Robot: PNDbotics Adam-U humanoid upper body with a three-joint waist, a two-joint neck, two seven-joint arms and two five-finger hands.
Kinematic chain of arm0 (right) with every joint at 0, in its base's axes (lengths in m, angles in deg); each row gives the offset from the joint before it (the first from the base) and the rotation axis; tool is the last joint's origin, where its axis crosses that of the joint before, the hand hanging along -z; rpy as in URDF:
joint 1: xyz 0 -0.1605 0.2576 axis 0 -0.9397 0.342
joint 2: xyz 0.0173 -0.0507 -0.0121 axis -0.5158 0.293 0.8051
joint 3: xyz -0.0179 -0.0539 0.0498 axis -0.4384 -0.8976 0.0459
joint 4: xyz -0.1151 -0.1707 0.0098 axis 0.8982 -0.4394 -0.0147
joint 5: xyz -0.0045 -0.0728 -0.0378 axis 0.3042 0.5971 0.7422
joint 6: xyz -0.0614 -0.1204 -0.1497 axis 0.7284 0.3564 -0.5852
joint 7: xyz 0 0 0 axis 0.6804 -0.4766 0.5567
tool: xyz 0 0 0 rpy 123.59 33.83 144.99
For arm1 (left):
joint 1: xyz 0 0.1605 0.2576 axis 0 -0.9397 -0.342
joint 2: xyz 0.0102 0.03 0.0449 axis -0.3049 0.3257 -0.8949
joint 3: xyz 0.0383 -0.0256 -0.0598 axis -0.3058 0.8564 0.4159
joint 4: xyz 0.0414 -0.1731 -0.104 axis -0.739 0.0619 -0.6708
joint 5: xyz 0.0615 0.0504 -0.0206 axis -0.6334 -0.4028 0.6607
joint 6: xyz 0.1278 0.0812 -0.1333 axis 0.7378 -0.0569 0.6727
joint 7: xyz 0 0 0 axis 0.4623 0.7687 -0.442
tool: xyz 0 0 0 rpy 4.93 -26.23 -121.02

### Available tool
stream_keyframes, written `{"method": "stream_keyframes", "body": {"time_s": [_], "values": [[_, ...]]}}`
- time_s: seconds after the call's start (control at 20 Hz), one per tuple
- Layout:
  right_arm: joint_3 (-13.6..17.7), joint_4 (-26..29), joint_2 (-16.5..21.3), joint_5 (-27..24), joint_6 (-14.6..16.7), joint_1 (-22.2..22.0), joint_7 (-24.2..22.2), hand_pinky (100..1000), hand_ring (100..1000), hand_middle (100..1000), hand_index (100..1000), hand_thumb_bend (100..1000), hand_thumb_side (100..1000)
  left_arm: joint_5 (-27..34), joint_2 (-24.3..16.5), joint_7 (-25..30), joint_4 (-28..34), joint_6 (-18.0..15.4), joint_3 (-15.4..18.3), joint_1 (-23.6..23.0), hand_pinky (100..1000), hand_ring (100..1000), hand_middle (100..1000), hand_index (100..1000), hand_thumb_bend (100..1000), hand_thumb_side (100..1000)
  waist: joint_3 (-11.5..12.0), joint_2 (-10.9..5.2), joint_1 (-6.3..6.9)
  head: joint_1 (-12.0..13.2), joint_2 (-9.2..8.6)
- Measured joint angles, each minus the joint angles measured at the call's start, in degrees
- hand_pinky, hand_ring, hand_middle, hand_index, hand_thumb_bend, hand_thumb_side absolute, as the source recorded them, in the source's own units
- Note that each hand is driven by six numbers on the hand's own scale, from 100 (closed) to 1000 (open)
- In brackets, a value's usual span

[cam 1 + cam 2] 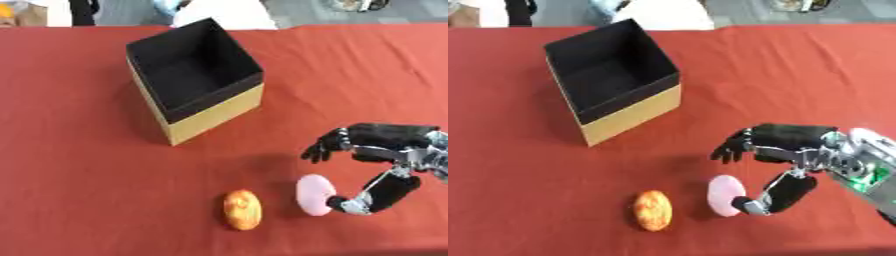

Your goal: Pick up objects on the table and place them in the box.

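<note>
A black box [214, 112] with tan outer walls stands open at the left middle of the red table, and I see nothing inside it. An orange, speckled oval object [242, 209] lies near the bottom of both views. Just right of it lies a pink oval object [313, 194]. My right hand [389, 142] reaches in from the right and hovers over the pink object. Its thumb tip [343, 203] is above the object's right side, while the fingers [319, 148] spread above and behind it, apart from it. The hand is open. My left hand shows in neither view.
The red cloth [87, 175] covers the whole table. It runs on below the two oval objects. A white shape [223, 14] stands beyond the far edge, behind the box.
</note>
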Motion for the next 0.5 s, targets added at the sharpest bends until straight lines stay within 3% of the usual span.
{"method": "stream_keyframes", "body": {"time_s": [0.35, 0.5], "values": [[-0.5, 0.0, -0.6, 0.3, -1.4, 0.0, -0.5, 791, 734, 696, 872, 283, 375, 0.0, 0.0, 0.1, 0.0, 0.1, -0.1, 0.1, 624, 929, 786, 864, 100, 369, 0.5, 0.42, 0.19, -0.3, 0.0], [-0.7, 0.0, -0.7, 0.4, -1.7, 0.1, -0.3, 772, 698, 624, 821, 261, 370, 0.0, 0.0, 0.2, 0.0, 0.1, -0.1, 0.1, 623, 929, 786, 863, 100, 370, 0.6, 0.66, 0.36, -0.4, 0.0]]}}
